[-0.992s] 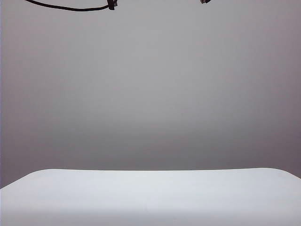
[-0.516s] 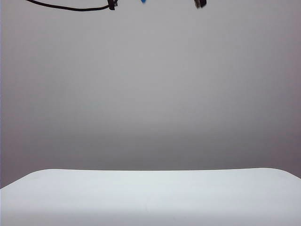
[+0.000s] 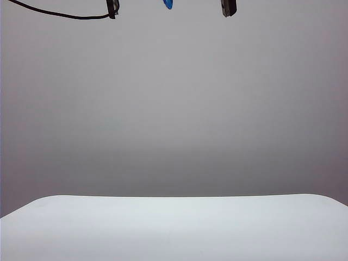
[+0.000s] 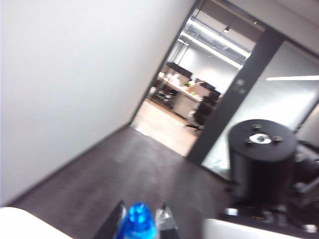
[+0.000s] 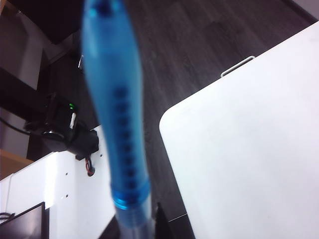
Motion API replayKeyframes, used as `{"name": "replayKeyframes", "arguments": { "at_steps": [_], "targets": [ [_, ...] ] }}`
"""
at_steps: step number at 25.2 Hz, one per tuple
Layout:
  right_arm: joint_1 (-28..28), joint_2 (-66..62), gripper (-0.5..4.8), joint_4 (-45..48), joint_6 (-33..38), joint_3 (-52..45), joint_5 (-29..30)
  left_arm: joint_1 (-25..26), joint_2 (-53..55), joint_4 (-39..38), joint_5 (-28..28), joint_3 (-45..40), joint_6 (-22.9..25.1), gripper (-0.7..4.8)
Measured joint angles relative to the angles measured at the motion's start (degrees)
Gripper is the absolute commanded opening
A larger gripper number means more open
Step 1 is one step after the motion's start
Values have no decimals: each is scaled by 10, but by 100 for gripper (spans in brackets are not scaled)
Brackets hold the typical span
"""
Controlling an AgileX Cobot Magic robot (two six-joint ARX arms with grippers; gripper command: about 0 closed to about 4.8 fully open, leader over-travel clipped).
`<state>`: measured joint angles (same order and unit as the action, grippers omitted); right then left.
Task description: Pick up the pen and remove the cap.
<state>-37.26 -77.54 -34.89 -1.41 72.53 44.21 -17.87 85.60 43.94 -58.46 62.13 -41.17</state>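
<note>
The pen (image 5: 117,109), a long translucent blue barrel, stands out from between the fingers of my right gripper (image 5: 134,219), which is shut on its clear lower part. My left gripper (image 4: 142,211) is shut on a short blue-tipped piece, the cap (image 4: 137,224), of which only the rounded blue end shows. Both hands are high above the white table (image 3: 174,228). In the exterior view only a dark tip of the left gripper (image 3: 112,7), a dark tip of the right gripper (image 3: 228,7) and a blue end (image 3: 168,4) between them show at the top edge.
A black cable (image 3: 54,13) trails from the left hand. The white table (image 5: 249,149) lies below the right hand, with a dark floor beside it. A black cylinder (image 4: 261,159) and an open doorway (image 4: 174,99) show in the left wrist view.
In the exterior view both dark gripper tips have come lower and shifted left. The blue end has come into view at the top edge between them.
</note>
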Motion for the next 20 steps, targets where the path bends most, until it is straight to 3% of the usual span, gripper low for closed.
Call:
{"name": "replayKeyframes", "arguments": {
  "at_steps": [2,6,8,11,15,20],
  "targets": [
    [0,0,-2,-9,0,0,-10,33,0,-10,4,0,31,-5],
    [0,-2,-1,-40,-2,-4,-169,100,-1,-126,11,0,101,-5],
    [4,-9,-2,-40,-2,-12,-220,113,-3,-192,24,0,139,-5],
    [28,-33,-1,-42,-2,-25,-257,109,-12,-323,66,0,241,-5],
    [71,-91,-1,-61,-2,-37,-274,72,-23,-483,188,0,388,-5],
    [107,-151,-1,-71,-1,-37,-307,10,-21,-632,383,0,487,-5]
  ]
}}
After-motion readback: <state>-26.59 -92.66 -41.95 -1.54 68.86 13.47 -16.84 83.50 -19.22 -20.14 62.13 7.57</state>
